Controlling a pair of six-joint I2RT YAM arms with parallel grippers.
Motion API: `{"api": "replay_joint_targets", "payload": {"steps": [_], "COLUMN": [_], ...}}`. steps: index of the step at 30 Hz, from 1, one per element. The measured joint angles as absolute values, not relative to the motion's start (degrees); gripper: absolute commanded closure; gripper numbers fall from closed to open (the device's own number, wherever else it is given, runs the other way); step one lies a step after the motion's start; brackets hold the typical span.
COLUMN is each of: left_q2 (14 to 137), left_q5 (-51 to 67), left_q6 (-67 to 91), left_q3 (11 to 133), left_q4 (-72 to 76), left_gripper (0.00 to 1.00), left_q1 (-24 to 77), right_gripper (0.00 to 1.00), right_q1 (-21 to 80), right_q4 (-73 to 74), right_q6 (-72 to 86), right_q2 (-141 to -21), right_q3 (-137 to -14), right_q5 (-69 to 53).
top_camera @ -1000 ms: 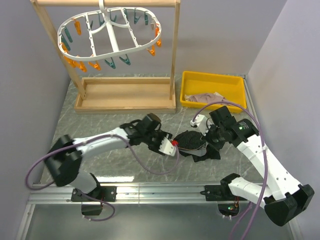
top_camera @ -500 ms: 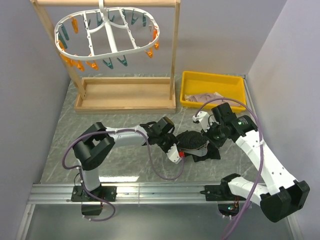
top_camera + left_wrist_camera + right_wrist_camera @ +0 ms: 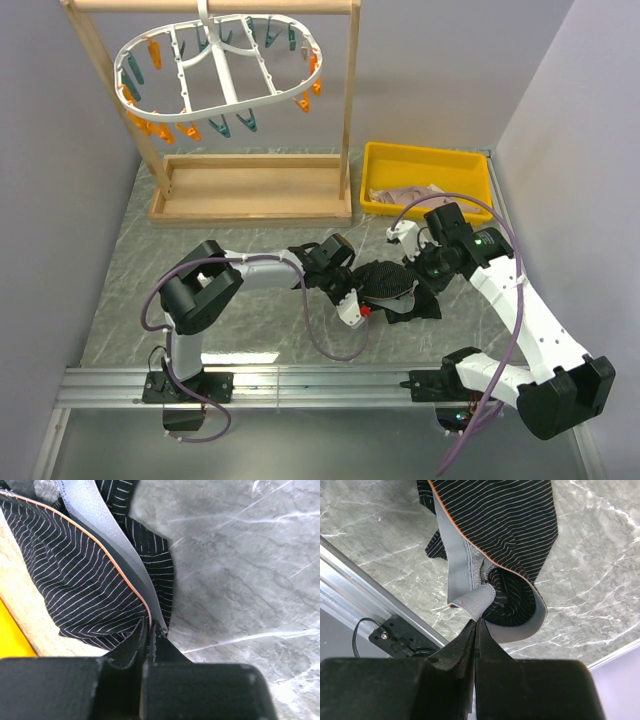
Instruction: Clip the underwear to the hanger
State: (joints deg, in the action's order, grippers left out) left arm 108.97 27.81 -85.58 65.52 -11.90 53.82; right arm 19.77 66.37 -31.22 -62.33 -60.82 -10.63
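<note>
Both pinch the underwear (image 3: 388,278) now: left fingers (image 3: 131,652) newly clamped, right fingers (image 3: 461,645) unchanged.

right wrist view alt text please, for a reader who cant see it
Black fingers pinched shut on a fold of the grey waistband of black striped underwear, seen from just behind them. The underwear is bunched over a grey marble table, with a metal rail at lower left.

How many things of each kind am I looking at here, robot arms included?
Robot arms: 2
Underwear: 1
Pinkish cloth: 1
Peg hanger: 1
Wooden frame: 1
Yellow tray: 1
Total: 7
</note>
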Motion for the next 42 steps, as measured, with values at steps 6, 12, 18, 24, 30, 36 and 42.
{"api": "replay_joint_targets", "payload": {"steps": [6,12,18,24,30,36,42], "left_q2": [105.62,96.9,85.19,72.66,58.46,55.07,65.54], "left_q5": [30.94,37.1,40.1,41.71,44.47,47.75,49.93], "left_q6": [-80.99,-67.53,-52.71,-41.74,-33.01,-27.18,-26.76], "left_q3": [67.68,79.72,82.65,76.51,67.51,62.83,61.08], "left_q4": [-18.68,-28.53,-33.28,-37.06,-41.45,-42.57,-42.59], "left_gripper": [1.0,1.0,1.0,1.0,1.0,1.0,1.0], "left_q1": [51.88,42.98,35.09,33.23,33.06,33.04,29.08], "right_gripper": [1.0,1.0,1.0,1.0,1.0,1.0,1.0], "right_q1": [18.9,18.22,18.2,18.44,23.49,30.39,30.89], "right_q4": [66.06,66.5,67.22,70.0,74.94,76.49,75.46], "right_q6": [-31.68,-32.93,-35.16,-39.11,-42.09,-41.15,-38.79], "right_q2": [-62.22,-62.22,-62.46,-62.46,-60.82,-58.43,-65.47], "right_q3": [-60.97,-66.92,-75.9,-82.0,-82.32,-80.34,-75.85], "right_q5": [-10.48,-10.17,-10.48,-12.78,-17.76,-23.09,-23.44]}}
